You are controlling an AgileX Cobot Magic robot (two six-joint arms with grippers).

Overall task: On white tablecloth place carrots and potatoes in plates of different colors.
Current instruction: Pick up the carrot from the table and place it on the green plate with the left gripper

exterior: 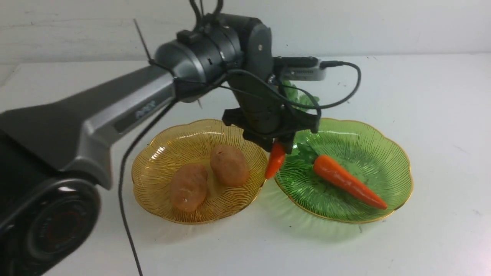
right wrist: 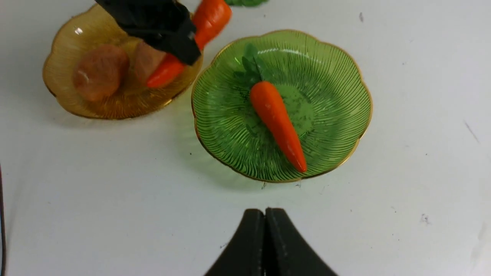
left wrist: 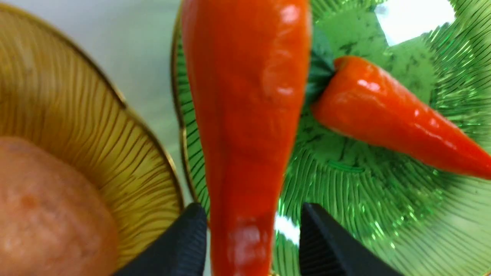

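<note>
Smooth speckled white tablecloth (exterior: 441, 115), pale wall (exterior: 383, 23), ribbed gold-rimmed amber plate (exterior: 153, 153), green plate (exterior: 383, 153), left gripper (left wrist: 251, 209) jaws parted round glossy tapered carrot (left wrist: 245, 115), right gripper (right wrist: 264, 212) jaws pressed together

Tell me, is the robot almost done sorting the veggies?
Nearly. Done: both potatoes in the yellow plate, one carrot in the green plate. In hand: the second carrot, between the fingers of the left claw at the green plate's rim. Left: landing it there.

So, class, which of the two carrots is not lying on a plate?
The carrot between the left gripper's fingers, tip down in the air; the other carrot lies flat in the green plate.
</note>
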